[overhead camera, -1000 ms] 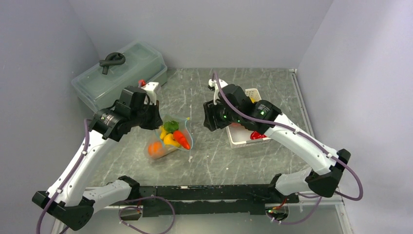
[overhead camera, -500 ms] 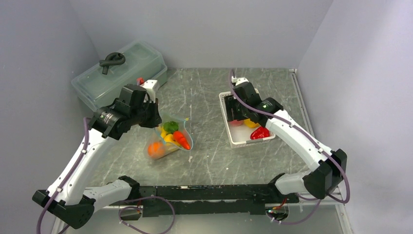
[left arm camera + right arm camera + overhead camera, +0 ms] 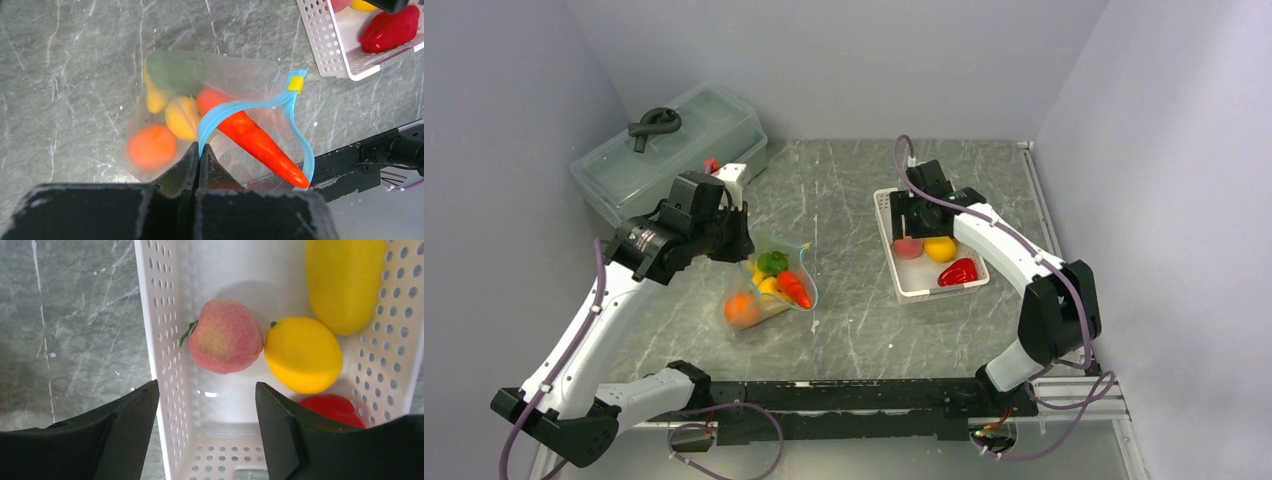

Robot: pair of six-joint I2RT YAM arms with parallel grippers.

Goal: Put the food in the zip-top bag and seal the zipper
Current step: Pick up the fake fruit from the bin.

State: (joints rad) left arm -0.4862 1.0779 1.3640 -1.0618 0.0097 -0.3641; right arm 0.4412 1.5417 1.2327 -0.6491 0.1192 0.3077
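Observation:
The clear zip-top bag (image 3: 769, 285) lies left of centre, mouth open. My left gripper (image 3: 742, 245) is shut on its teal zipper strip (image 3: 240, 107), pinching it at the left side (image 3: 199, 150). Inside the bag are an orange (image 3: 151, 146), a yellow lemon (image 3: 182, 117), a green piece (image 3: 175, 72) and a carrot (image 3: 255, 142) poking out of the mouth. My right gripper (image 3: 911, 225) is open and empty over the white basket (image 3: 904, 290), just short of the pink peach (image 3: 226, 336). A lemon (image 3: 303, 354), a long yellow fruit (image 3: 345, 280) and a red pepper (image 3: 332, 407) lie beside the peach.
A large translucent lidded box (image 3: 674, 150) with a black handle stands at the back left. A small white and red piece (image 3: 729, 178) sits next to it. A yellow slider (image 3: 295, 83) sits at the zipper's far end. A black rail (image 3: 854, 395) runs along the near edge.
My right arm has swung from beside the bag back to the right, and its open gripper now hangs over the basket. My left gripper has kept its hold on the zipper.

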